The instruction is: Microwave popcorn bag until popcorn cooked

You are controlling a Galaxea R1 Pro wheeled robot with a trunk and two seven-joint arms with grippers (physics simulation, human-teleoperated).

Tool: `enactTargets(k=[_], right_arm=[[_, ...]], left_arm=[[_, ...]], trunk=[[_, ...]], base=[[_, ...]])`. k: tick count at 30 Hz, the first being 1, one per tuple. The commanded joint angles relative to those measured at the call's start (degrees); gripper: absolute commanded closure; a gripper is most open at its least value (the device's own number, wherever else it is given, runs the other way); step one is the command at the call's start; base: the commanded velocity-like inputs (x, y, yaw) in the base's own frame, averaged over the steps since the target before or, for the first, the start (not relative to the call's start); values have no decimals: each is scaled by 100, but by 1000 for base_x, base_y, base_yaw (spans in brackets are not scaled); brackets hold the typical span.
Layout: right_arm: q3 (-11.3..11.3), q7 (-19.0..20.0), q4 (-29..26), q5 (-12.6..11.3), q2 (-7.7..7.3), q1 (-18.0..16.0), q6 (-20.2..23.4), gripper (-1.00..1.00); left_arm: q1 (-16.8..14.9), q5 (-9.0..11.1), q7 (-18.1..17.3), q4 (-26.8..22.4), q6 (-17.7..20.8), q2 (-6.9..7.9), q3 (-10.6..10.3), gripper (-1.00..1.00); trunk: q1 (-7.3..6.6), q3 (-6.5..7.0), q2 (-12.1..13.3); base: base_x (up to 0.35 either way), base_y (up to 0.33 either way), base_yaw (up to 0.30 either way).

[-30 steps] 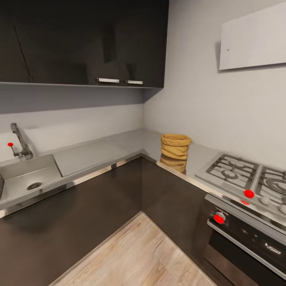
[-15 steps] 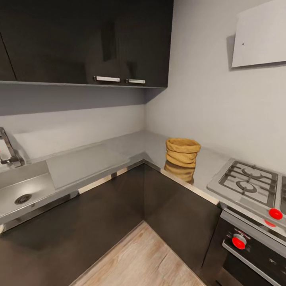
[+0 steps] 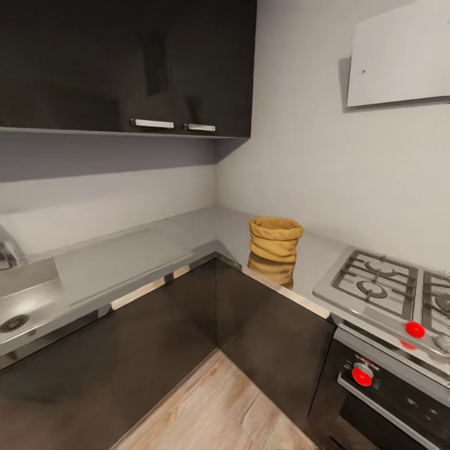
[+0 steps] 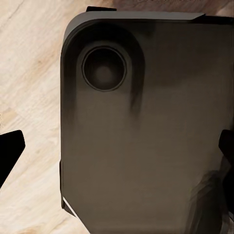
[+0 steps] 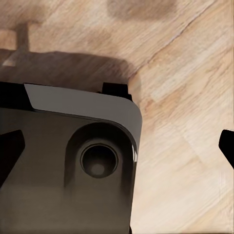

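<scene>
Popcorn bag (image 3: 275, 240), one only: a short tan paper sack with wrinkled sides and a thick rolled rim, upright on the glossy grey countertop (image 3: 206, 228), which mirrors it. I use the bag as my landmark. The steel hob (image 3: 375, 284) with grey grates lies to its right, two red knobs (image 3: 415, 329) below that; the sink (image 3: 22, 300) is well to its left. Both wrist views look down on my dark rounded base (image 4: 146, 146) and pale wood floor (image 5: 195, 97). Left gripper (image 4: 117, 151) and right gripper (image 5: 119, 151) show spread black fingertips, nothing between, well apart from the bag.
</scene>
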Motion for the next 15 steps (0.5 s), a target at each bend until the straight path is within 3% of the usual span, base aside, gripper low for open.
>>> enactTargets(k=[1, 6, 15], right_arm=[[-49, 13, 18, 45, -3, -8, -33, -100], [-49, 13, 18, 45, -2, -8, -33, -100], [-52, 17, 18, 45, -29, -8, -45, -100]], left_arm=[[-1, 38, -1, -2, -7, -1, 5, -100], [-2, 38, -1, -2, -7, -1, 5, -100], [-2, 38, -1, -2, -7, -1, 5, -100]], trunk=[[0, -6, -3], [0, -6, -3], [0, -6, -3]], base=[[0, 0, -184], [0, 0, -163], [0, 0, -13]])
